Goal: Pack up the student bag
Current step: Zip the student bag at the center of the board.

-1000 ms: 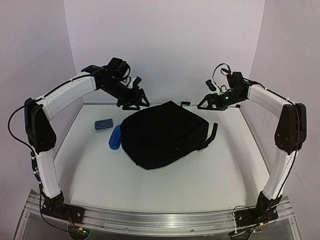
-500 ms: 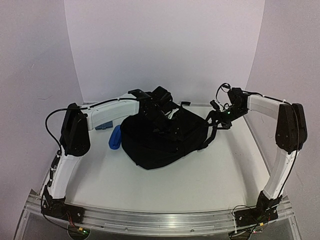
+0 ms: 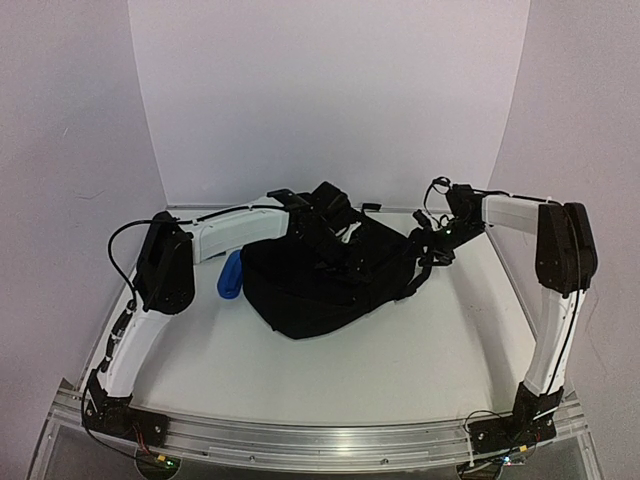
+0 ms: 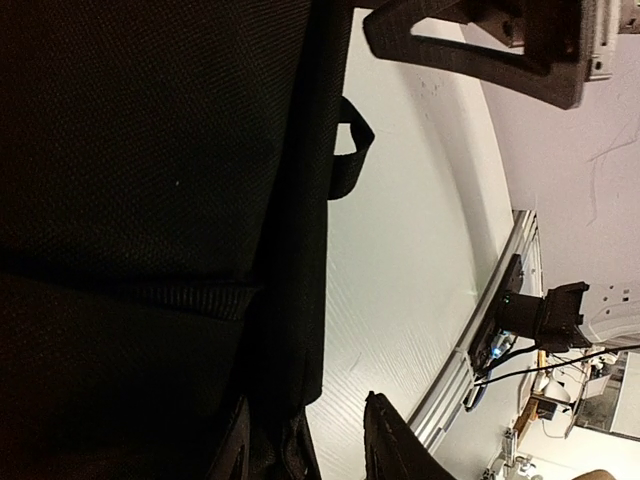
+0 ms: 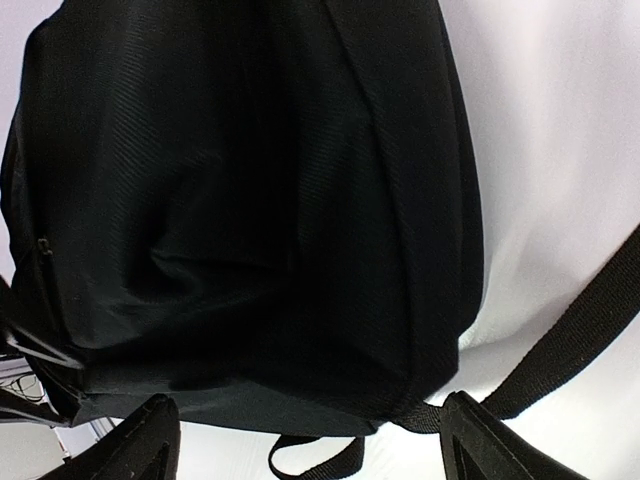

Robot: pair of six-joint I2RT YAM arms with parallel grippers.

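**Both end effectors at the bag, nothing gripped yet**

The large black soft fabric backpack point(image 3: 310, 285) is seen lying flat near the middle of the white worktop point(image 3: 400, 350), with a blue oblong item point(image 3: 229, 275) just beside its left edge. The left end effector point(image 4: 368, 210) is held over the upper part of the bag, its jaws only partly open and nothing caught between them. The right end effector point(image 5: 308, 410) is placed at the bag's right side, near a black webbing strap point(image 5: 570, 340), and is wide open and empty.

The step in hand is judged to be getting the bag open. No opening can be made out, so the zip line should be found first. The fabric is best pinned or pinched by one end effector while the other works, since soft cloth is likely to bunch and slide. The loose strap should be kept out of the jaws.
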